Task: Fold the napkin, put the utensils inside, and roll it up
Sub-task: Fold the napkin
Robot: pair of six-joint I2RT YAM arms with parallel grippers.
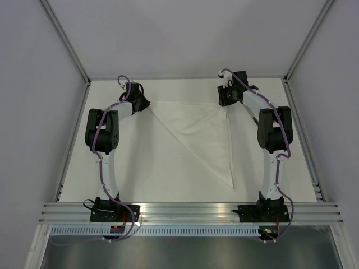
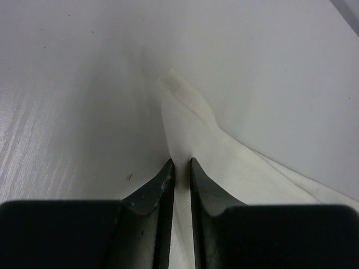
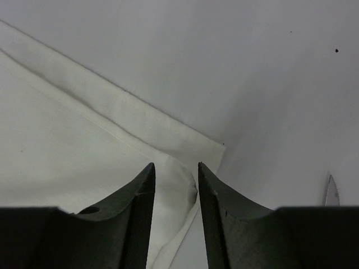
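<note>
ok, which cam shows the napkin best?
Top external: the whole folded triangle of the napkin shows. Left wrist shows only one corner pinched in the left pincer; right wrist shows a hemmed corner at the open right pincer.

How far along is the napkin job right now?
Folding looks done: the napkin lies as a triangle. In hand: the left gripper pinches one corner, and the right gripper sits open around another. Left: the knife lies outside the cloth, and nothing is rolled.
</note>
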